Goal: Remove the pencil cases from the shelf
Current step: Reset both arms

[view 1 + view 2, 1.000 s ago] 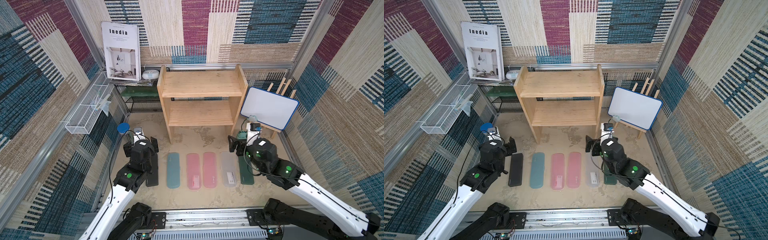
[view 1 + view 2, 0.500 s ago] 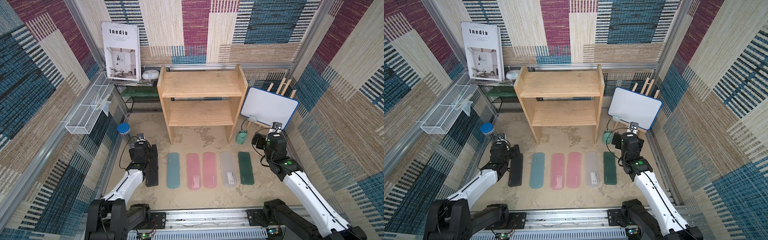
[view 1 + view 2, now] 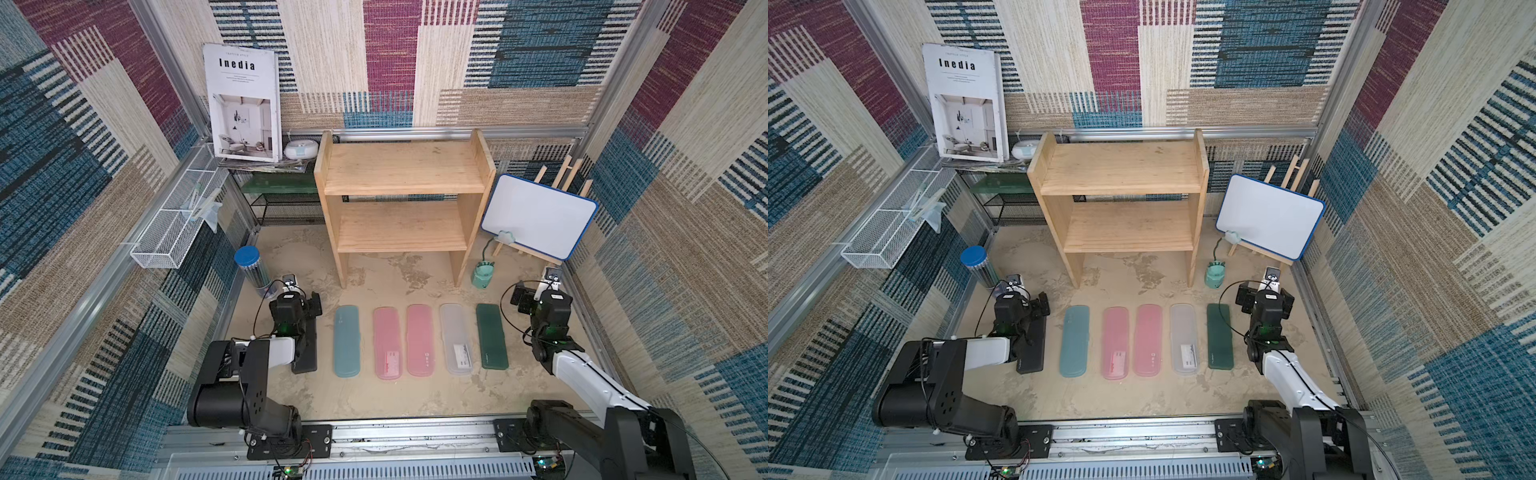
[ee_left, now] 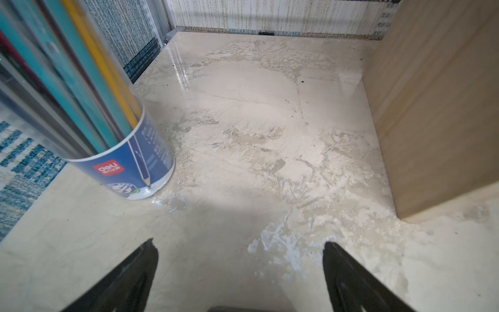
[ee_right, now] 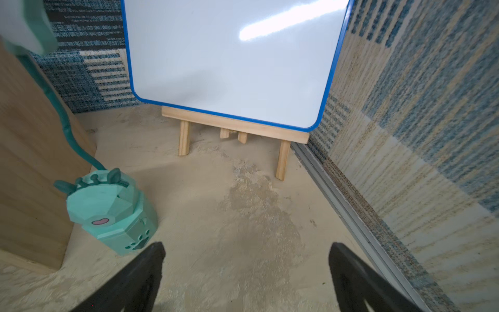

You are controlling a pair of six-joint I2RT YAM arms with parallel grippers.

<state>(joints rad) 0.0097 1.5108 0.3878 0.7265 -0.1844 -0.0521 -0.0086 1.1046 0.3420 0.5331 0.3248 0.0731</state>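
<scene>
The wooden shelf [image 3: 403, 195] stands at the back, both tiers bare. On the floor in front of it the pencil cases lie in a row: black [image 3: 308, 357], light blue [image 3: 347, 340], two pink [image 3: 387, 343] [image 3: 420, 340], frosted clear [image 3: 456, 338] and dark green [image 3: 491, 336]. My left gripper [image 3: 297, 301] [image 4: 239, 243] hovers over the black case's far end, open and empty, facing the shelf's side panel [image 4: 432, 108]. My right gripper [image 3: 540, 297] [image 5: 247, 244] is right of the green case, open with only bare floor between its fingers.
A blue-capped cylinder of pencils [image 3: 249, 266] [image 4: 121, 151] stands close to the left gripper. A teal desk lamp [image 3: 483, 276] [image 5: 110, 210] and a whiteboard on an easel [image 3: 538, 216] stand ahead of the right gripper. A black wire rack [image 3: 286, 199], white basket [image 3: 174, 224] and book [image 3: 243, 104] fill the back left.
The right gripper has moved right, off the dark green case, toward the wall. The left arm has folded back at the black case. All cases stay put.
</scene>
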